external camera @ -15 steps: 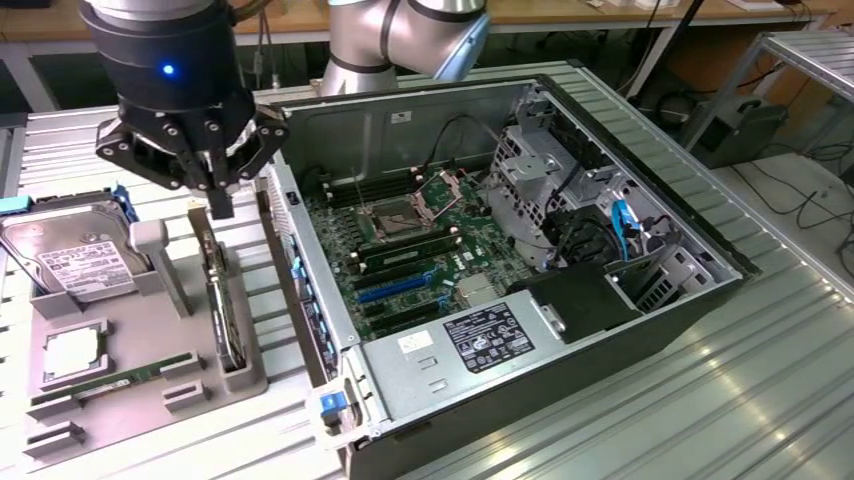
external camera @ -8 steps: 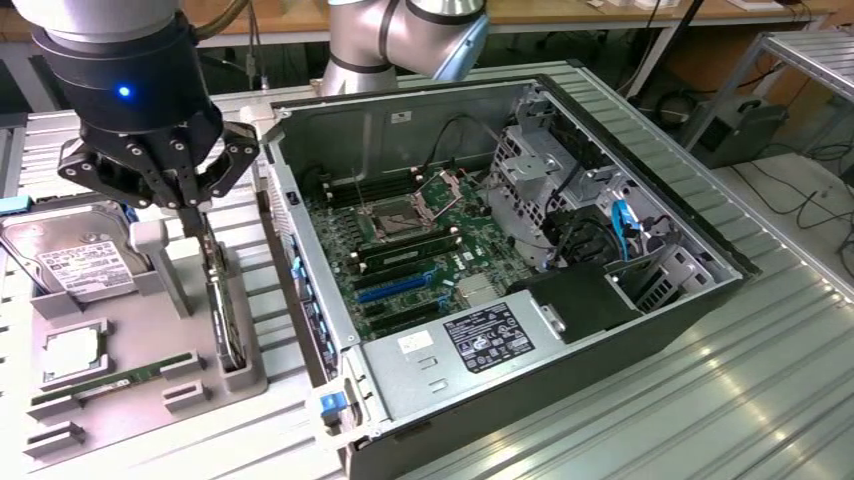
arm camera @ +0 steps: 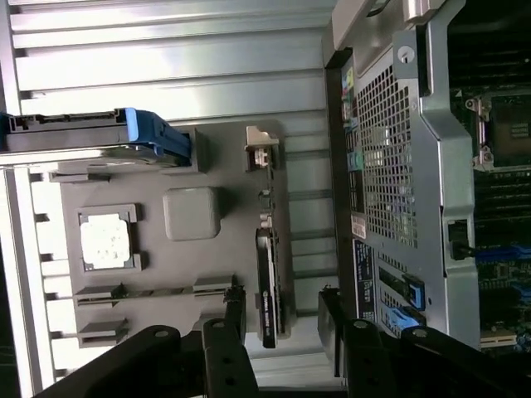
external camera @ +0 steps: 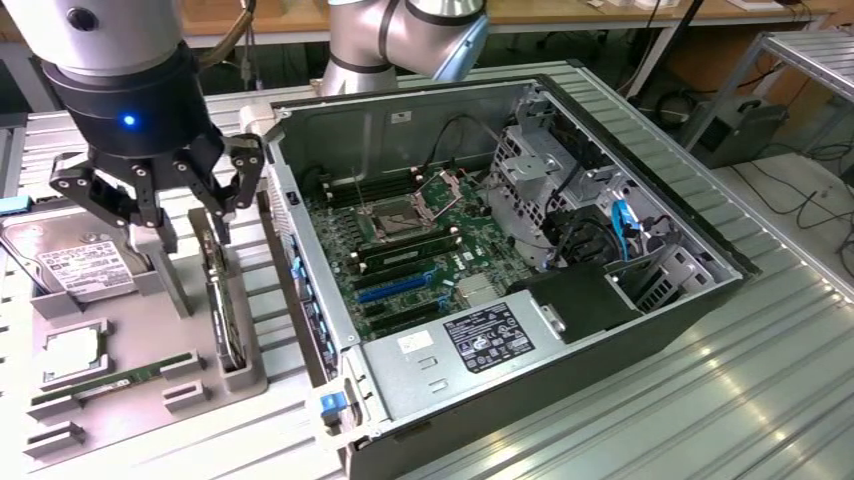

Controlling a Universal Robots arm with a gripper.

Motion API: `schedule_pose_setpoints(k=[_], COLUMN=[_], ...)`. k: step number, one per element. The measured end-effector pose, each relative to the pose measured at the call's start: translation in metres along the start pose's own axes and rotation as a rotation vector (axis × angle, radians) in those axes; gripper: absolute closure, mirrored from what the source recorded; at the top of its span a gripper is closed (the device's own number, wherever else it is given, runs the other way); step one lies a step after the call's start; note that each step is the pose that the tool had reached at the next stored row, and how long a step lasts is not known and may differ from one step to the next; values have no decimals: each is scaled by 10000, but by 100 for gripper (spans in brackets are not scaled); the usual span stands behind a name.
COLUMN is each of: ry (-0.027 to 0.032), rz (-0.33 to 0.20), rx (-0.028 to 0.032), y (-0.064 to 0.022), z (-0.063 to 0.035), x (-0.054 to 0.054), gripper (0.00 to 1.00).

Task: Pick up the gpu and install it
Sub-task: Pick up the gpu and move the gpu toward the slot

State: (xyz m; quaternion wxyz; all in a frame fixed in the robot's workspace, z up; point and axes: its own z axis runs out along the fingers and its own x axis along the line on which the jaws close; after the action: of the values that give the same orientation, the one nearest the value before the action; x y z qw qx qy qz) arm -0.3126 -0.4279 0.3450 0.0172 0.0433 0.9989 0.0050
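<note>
The gpu is a thin dark card standing edge-on in a slot of the grey holder tray, on the exterior view's left beside the open computer case. My gripper hangs just over the card's far end and is open, with nothing in it. In the wrist view the gpu is a slim dark strip with its pale bracket at one end. The gripper has one black finger on each side of the strip.
On the tray are a silver hard drive, a square processor and a green memory stick. Inside the case the motherboard lies exposed, with a blue slot, a drive cage and a power supply.
</note>
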Motion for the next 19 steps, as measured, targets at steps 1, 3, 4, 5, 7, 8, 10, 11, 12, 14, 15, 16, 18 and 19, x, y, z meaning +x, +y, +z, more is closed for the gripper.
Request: schedule_pose_setpoints(k=[1, 3, 4, 5, 7, 8, 10, 11, 12, 14, 15, 16, 18, 19], ry=[-5, -8, -8, -9, -10, -10, -11, -12, -12, -27, -36, -40, -51, -56], rz=[65, 186, 229, 271, 334, 360, 415, 437, 458, 521, 564, 587, 622, 633], rx=[2, 6, 8, 9, 11, 12, 14, 14, 15, 16, 16, 17, 17, 16], y=[0, -2, -3, -4, -5, -6, -7, -7, -8, -9, -9, -9, -10, -10], z=[32, 95, 119, 144, 186, 203, 243, 261, 280, 337, 369, 389, 430, 446], x=[4, 15, 21, 29, 41, 46, 55, 58, 61, 66, 70, 73, 80, 84], gripper=[52, 52, 52, 52, 52, 52, 52, 52, 52, 52, 52, 52, 52, 52])
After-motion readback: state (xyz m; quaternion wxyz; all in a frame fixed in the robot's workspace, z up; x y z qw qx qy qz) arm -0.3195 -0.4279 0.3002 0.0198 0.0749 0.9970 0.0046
